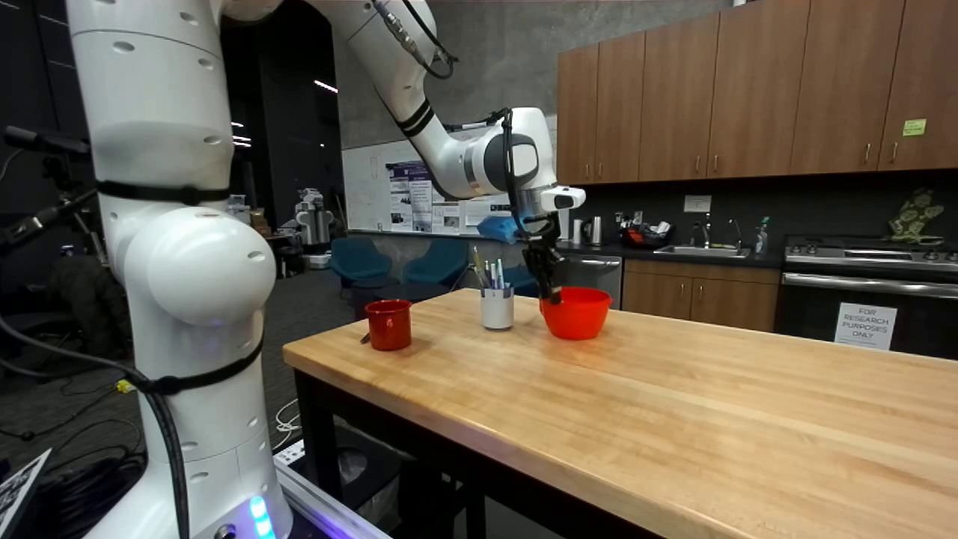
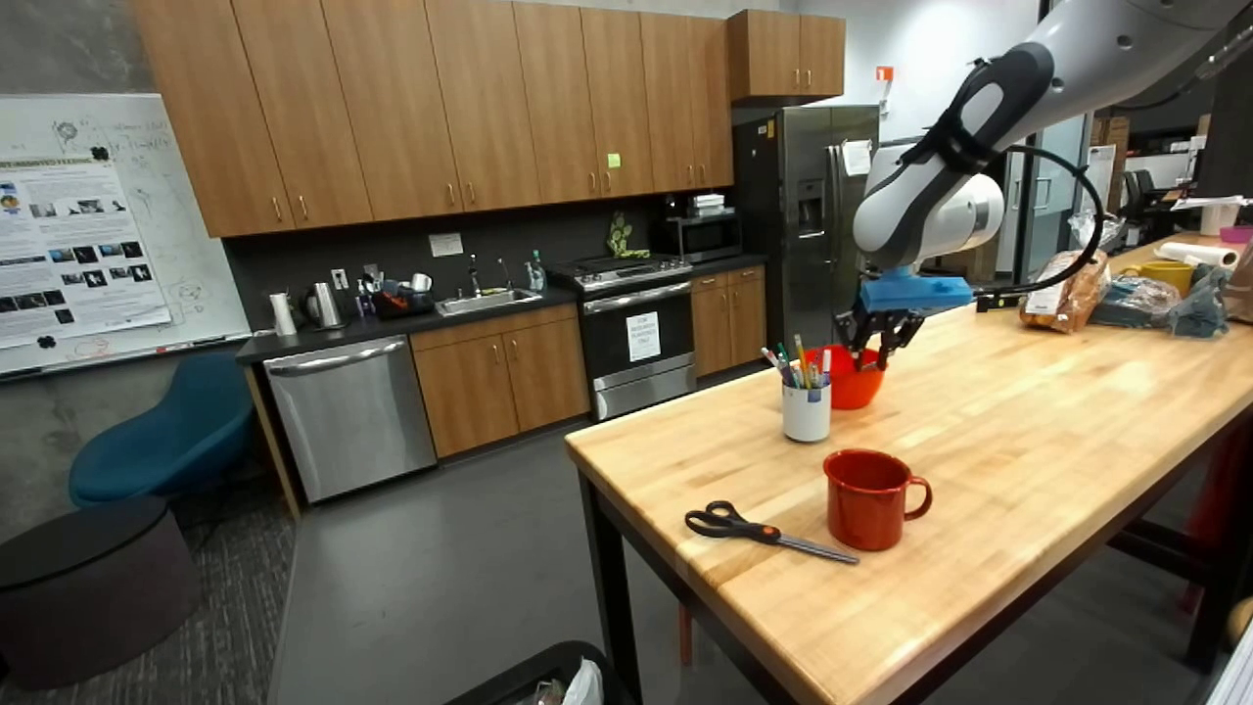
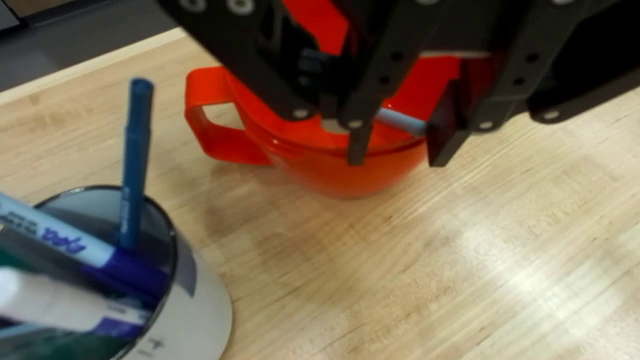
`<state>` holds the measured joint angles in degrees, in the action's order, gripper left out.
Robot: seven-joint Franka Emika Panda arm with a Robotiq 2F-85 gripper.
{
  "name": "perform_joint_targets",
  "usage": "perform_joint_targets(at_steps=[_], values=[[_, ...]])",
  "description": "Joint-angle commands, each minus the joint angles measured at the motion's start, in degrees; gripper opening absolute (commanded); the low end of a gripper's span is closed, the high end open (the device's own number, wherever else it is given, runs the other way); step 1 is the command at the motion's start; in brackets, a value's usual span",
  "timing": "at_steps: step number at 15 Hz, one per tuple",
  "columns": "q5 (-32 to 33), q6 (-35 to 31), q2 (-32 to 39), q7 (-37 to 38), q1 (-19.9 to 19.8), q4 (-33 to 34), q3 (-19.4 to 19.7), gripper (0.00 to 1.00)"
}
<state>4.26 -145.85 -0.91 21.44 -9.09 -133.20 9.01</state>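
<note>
1. A pale blue rod (image 3: 400,121), plain only in the wrist view, shows between the parted fingers (image 3: 442,142) of the hand (image 3: 398,152); whether it is grasped, I cannot tell.
2. Behind the rod is a glossy red bowl (image 3: 345,175); its squared handle (image 3: 229,142) shows only from the wrist.
3. Near the bowl, a white cylindrical cup (image 3: 205,305) contains a blue pen (image 3: 136,150) and markers (image 3: 60,232).
4. In an exterior view, black-handled scissors (image 2: 768,534) lie by a red mug (image 2: 866,504) on the wooden bench (image 2: 989,431).

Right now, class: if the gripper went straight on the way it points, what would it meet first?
Probably the red bowl, at or near its rim: the gripper points down there, jaws apart. Depth is unclear, though; it might just miss the bowl and meet the table.
</note>
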Motion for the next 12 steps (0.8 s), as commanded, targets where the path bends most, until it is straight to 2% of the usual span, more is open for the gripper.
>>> perform_joint_targets(at_steps=[1, 3, 8, 12], values=[[-0.1, 1.0, -0.4, -0.7, -0.1, 0.5, 0.0, 0.06], [-0.1, 1.1, -0.6, -0.8, -0.1, 0.5, -0.1, 0.0], [-0.9, 2.3, -1.8, -0.8, 0.0, 1.0, -0.2, 0.03], [1.2, 7.1, -4.9, 2.4, 0.0, 2.8, -0.6, 0.03]])
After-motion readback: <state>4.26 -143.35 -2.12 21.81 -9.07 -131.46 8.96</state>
